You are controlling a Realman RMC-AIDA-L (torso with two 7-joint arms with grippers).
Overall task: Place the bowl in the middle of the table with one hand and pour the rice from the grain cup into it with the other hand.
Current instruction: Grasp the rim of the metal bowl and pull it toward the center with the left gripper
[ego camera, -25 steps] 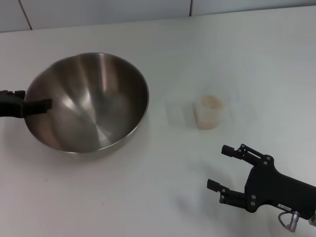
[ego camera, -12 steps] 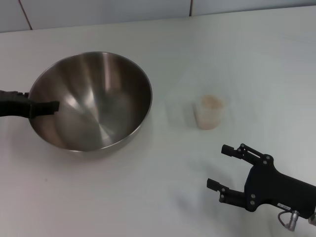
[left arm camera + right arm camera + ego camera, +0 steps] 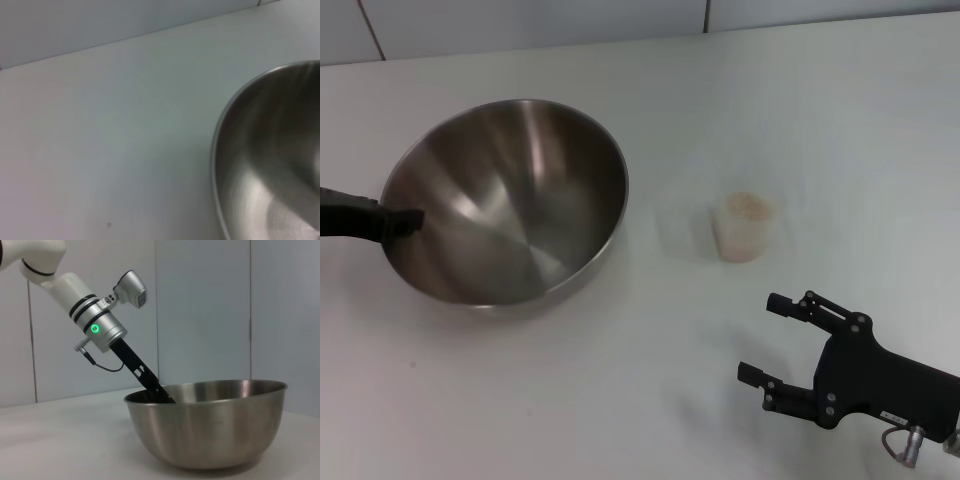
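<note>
Bowl [image 3: 510, 200] rim in left gripper [image 3: 400, 222], no readable markings

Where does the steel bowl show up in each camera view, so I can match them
Head view: the bowl sits left of centre on the table, the left claw closing on its near-left rim.
Left wrist view: only part of its rim and inside, at the right edge.
Right wrist view: whole, side-on, lower centre.
Shared landmark: the rim, where the left claw is closing.

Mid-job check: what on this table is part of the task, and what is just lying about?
Task things:
bowl, its rim between the left hand's closing fingers
grain cup holding rice
right hand, open, near the cup
table

Lying about:
nothing else visible
</note>
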